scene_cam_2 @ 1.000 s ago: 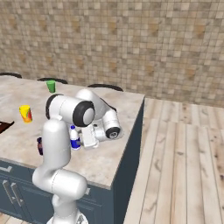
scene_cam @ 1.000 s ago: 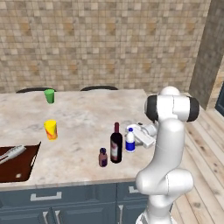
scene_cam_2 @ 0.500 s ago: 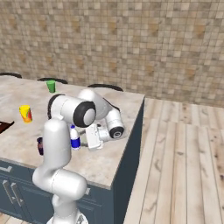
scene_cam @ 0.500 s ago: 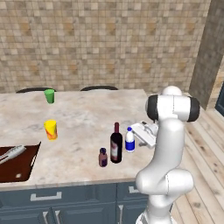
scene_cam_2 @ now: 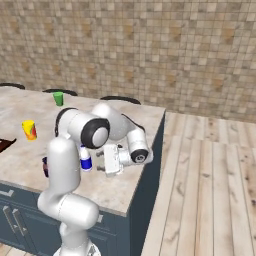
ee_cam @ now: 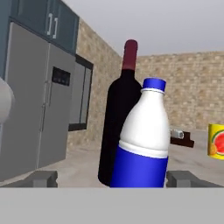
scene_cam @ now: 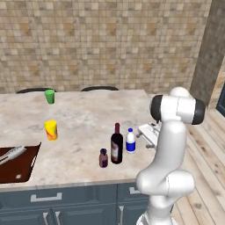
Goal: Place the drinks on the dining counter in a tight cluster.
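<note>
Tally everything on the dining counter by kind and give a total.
Bottles: 3: wine bottle, water bottle, tiny maroon bottle
Cups: 2: yellow cup, green cup
Cutting boards: 1: dark board
Utensils: 1: silver utensil
Total: 7

Glossy white, rounded arm segments with dark joint bands; the tool (ee_cam: 112, 178) carries 2 small grey fingertips.
</note>
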